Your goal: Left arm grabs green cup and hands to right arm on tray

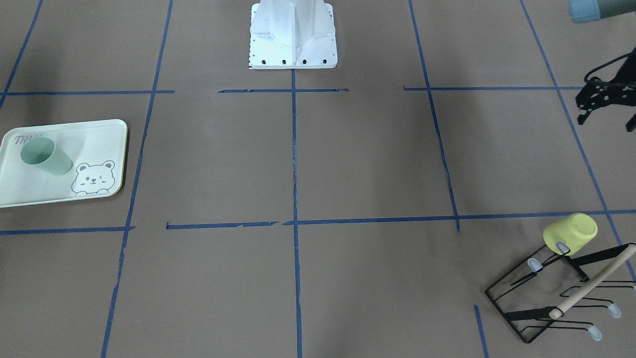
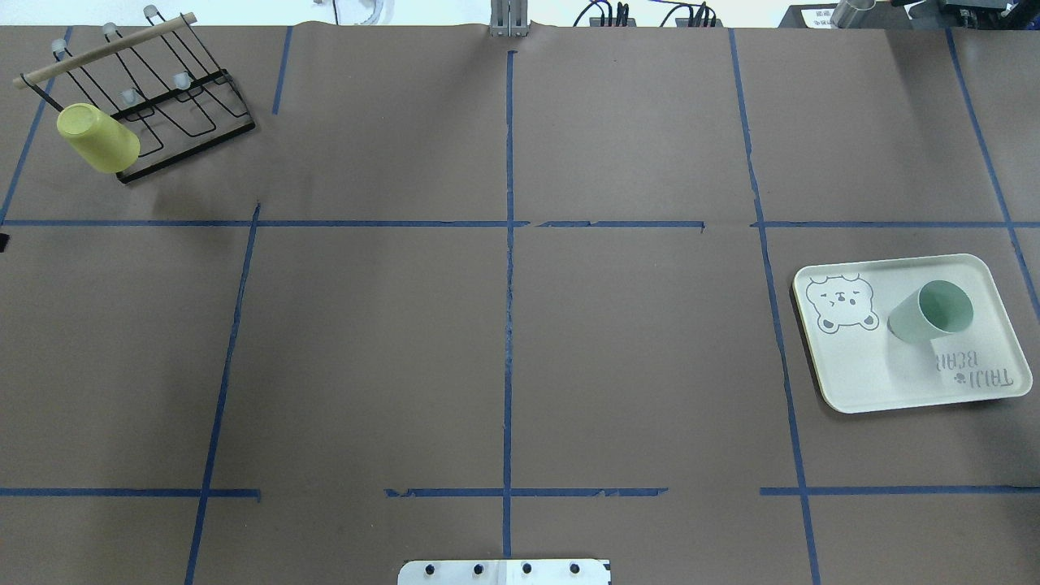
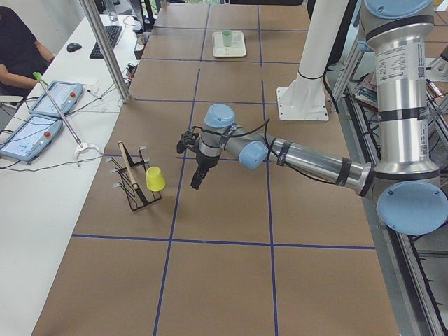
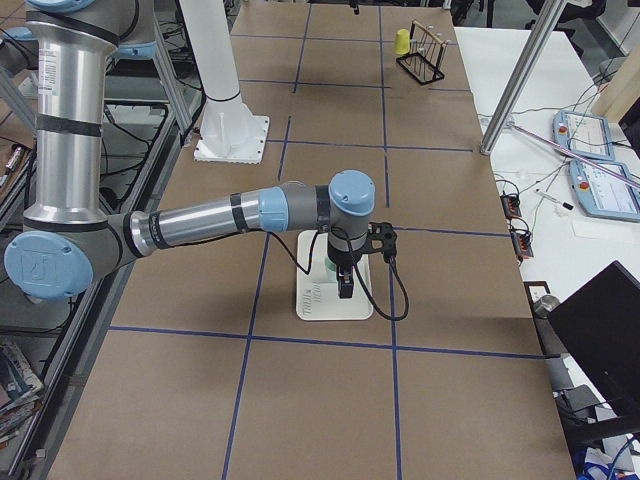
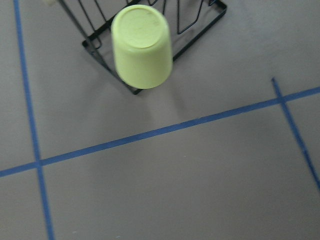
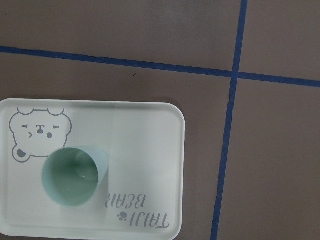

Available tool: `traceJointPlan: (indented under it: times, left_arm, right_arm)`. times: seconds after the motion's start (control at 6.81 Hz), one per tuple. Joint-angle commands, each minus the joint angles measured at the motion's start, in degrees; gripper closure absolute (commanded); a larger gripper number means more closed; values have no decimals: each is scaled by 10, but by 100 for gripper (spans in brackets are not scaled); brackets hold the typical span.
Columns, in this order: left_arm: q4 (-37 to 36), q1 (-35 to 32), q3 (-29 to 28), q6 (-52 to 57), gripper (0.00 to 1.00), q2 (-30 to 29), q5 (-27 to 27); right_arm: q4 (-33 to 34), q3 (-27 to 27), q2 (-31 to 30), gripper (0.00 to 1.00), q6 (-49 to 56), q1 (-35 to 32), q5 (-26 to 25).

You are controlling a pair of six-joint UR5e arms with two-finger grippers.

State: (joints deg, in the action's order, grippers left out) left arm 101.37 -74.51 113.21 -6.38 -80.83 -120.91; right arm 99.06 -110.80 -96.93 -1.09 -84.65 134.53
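The green cup [image 1: 47, 155] stands upright and free on the tray [image 1: 99, 134], by the bear drawing. It shows the same in the overhead view [image 2: 930, 313] on the tray [image 2: 861, 374], and in the right wrist view [image 6: 72, 175]. My right gripper [image 4: 345, 288] hangs above the tray [image 4: 320, 305]; it is open. My left gripper [image 1: 606, 119] is cut by the frame edge, empty, its fingers apart. It hovers above the table near the rack [image 3: 197, 182].
A yellow-green cup [image 1: 570, 232] hangs upside down on a black wire rack [image 1: 526, 298] with a wooden bar, at the far corner on my left side. It fills the top of the left wrist view [image 5: 142, 47]. The white robot base [image 1: 293, 44] stands at the table's middle edge.
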Motion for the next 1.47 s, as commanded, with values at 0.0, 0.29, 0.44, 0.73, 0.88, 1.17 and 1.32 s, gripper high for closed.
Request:
traceJointPlan:
  times: [0.0,0.29,0.44,0.73,0.88,1.17,1.32]
  left_arm:
    - [-202,-92,1,128,0,-17,-100]
    - [-271,-96,-2,139,0,-21,-157]
    - [-296,-96,-1,139,0,-21,-157]
    - [-326,-107,-2,149,0,-16,-159]
    - [-322,-109,-11,150,0,-16,-159]
    - [-277,-125,-46,151,0,-15,-162]
    - [-273,-143,-68,152,0,-13,-163]
  right_arm:
    - [-1,14,2,0,1,-2,6]
    - [-2,12,0,0,2,-2,21]
    - [-1,10,0,0,1,-2,22]
    - [-2,12,0,0,-2,-2,26]
    - [-2,13,-2,0,3,-2,18]
    - [-3,15,-36,0,6,-11,18]
    - [-3,17,-52,0,42,-21,18]
